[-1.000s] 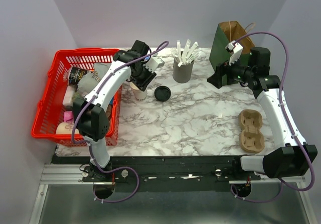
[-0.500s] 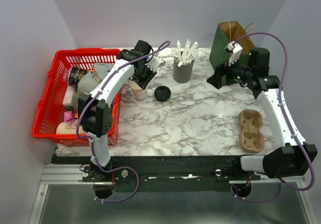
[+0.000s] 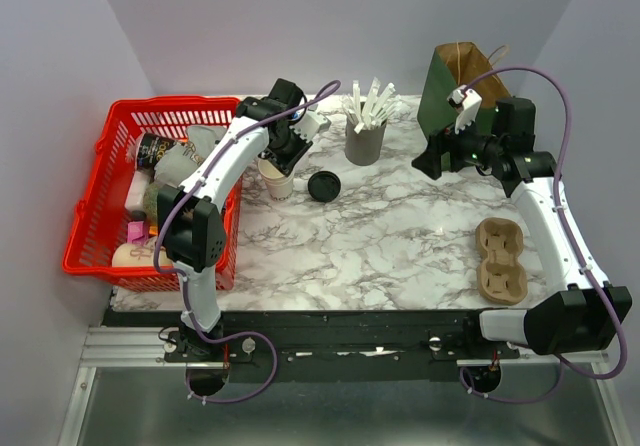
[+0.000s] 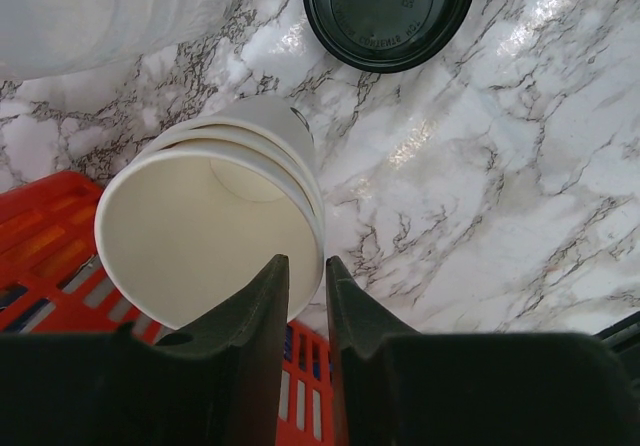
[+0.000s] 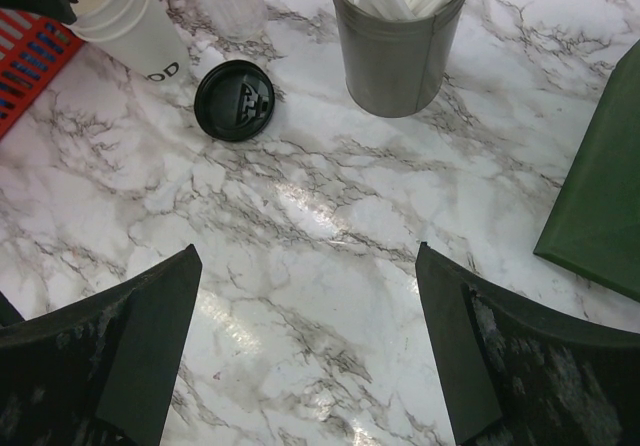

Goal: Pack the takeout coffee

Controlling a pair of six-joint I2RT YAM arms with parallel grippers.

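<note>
Cream paper cup (image 4: 200, 236) has its rim between left fingers (image 4: 250, 356).

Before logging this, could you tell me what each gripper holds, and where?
Left gripper pinches the stacked paper cups by their near rim; right gripper, open, holds nothing.

Two white-shelled arms here, the left arm (image 3: 222, 159) and the right arm (image 3: 560, 238), each with chunky black joints. Purple cables (image 3: 566, 116) loop off both. Up close, smooth matte black left fingers (image 4: 255, 356) and broad, speckled dark right fingers (image 5: 130, 341).
</note>
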